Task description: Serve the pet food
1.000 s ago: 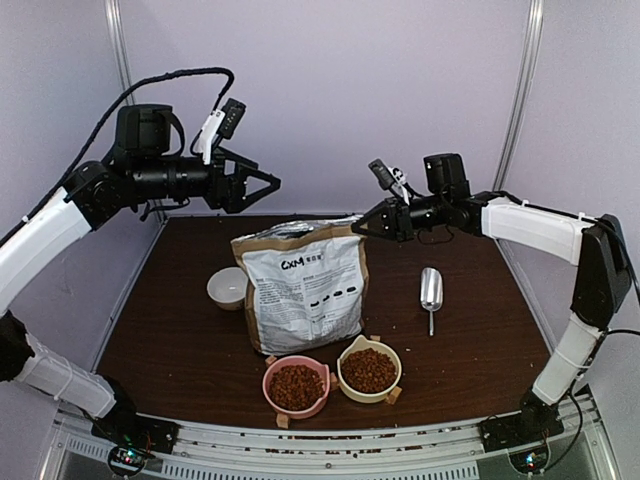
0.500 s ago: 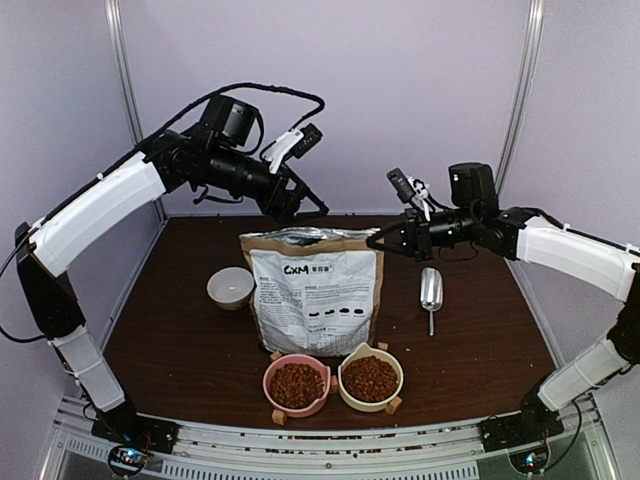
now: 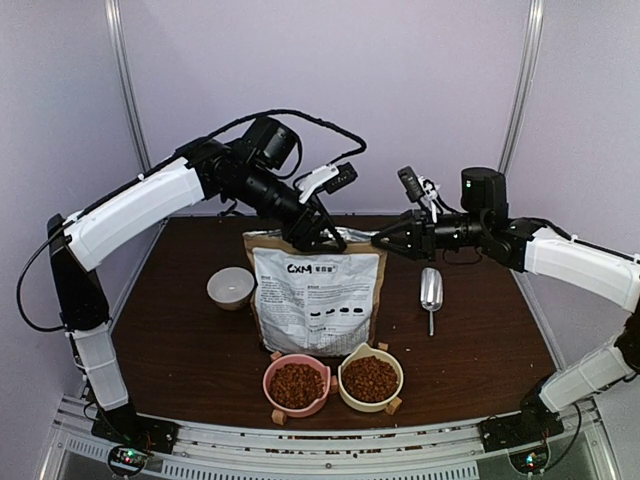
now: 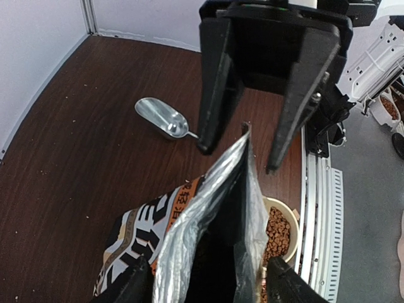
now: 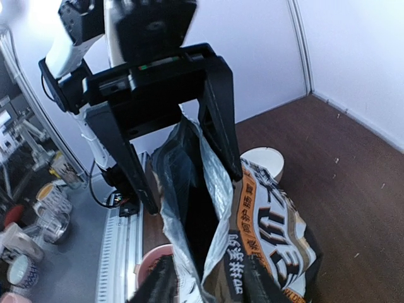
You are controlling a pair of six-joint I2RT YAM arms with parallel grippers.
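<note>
The pet food fills the pink bowl [image 3: 296, 385] and the cream bowl [image 3: 370, 378] at the table's front; kibble [image 4: 276, 228] also shows in the left wrist view. The brown-and-white bag [image 3: 315, 300] stands upright behind the bowls with its silver-lined mouth [image 4: 218, 252] open. My left gripper [image 3: 316, 240] is open over the middle of the bag's top, one finger on each side of the mouth [image 4: 208, 278]. My right gripper [image 3: 380, 241] is open at the bag's top right end, straddling the mouth [image 5: 205, 284]. The bag's inside is dark.
A metal scoop [image 3: 431, 290] lies on the table right of the bag, also in the left wrist view [image 4: 163, 118]. A small white bowl [image 3: 230, 287] sits left of the bag. White walls and posts ring the brown table [image 3: 180, 330].
My left arm has swung in from the far left and lowered its open gripper onto the bag's top. My right gripper has shifted slightly right and down. The bag now stands straighter.
</note>
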